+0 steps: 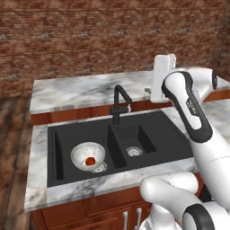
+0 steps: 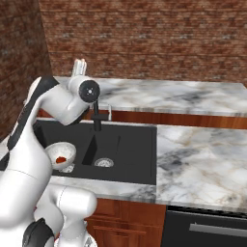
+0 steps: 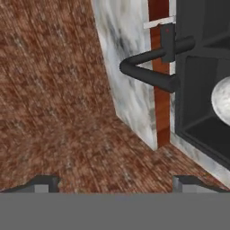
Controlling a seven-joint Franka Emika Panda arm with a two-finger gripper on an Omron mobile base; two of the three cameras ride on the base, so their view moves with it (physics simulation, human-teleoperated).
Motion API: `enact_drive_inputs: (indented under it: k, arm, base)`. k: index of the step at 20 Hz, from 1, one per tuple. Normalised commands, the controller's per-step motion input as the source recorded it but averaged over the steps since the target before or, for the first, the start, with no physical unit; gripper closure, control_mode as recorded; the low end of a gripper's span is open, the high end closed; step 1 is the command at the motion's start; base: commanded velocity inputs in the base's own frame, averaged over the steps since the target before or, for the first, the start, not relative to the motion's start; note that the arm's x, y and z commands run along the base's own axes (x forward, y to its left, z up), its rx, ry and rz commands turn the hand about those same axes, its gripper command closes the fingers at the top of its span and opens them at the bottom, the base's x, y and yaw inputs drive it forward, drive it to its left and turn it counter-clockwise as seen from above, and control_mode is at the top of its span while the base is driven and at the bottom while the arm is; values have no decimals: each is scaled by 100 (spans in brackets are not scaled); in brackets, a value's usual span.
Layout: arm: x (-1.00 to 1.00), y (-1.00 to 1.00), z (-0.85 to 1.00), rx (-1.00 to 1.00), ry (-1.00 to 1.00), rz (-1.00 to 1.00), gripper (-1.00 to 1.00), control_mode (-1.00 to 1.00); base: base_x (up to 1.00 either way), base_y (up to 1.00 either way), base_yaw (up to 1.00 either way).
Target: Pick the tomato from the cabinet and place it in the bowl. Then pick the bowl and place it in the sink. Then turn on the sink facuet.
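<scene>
Bowl: we see the bowl (image 1: 88,156) sitting in the larger basin of the sink (image 1: 157,130), partly over that basin's round drain; in the right base view the bowl (image 2: 61,154) shows beside the arm, and in the hand view a pale edge of the bowl (image 3: 221,98) shows at the right side.
Tomato: we find the tomato (image 1: 90,160) inside the bowl, resting on its bottom; in the right base view it is a small red spot (image 2: 61,159) in the bowl.
Sink: we note two basins, the smaller one with a drain (image 1: 134,151) of its own, set into a marble counter (image 1: 72,92).
Faucet: we see the faucet (image 1: 120,102) standing at the back edge of the sink, between the two basins, its spout arching forward; in the hand view the faucet (image 3: 148,72) shows near the top.
Gripper: we see the gripper (image 3: 116,183) by its two dark fingertips (image 3: 42,183), set far apart with nothing between them; it is spread wide and holds nothing.
Hand position: we place the hand (image 1: 161,76) high above the sink area, in front of the faucet and clear of it.
Backdrop: we see a brick wall (image 1: 90,36) behind the counter.
</scene>
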Motion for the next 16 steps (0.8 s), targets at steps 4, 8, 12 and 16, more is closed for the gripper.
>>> enact_drive_inputs:
  k: [4, 8, 12, 16]
  arm:
    - [0, -73, 0, 20, 2, -15, -100, -100]
    - [1, -61, -2, 20, 4, -14, -100, -100]
    - [0, -43, -27, 18, 11, -9, -100, -100]
    - [0, -38, -43, 16, 19, -7, -100, -100]
  base:
    - [0, 0, 0]
    - [0, 0, 0]
    - [0, 0, 0]
    - [0, 0, 0]
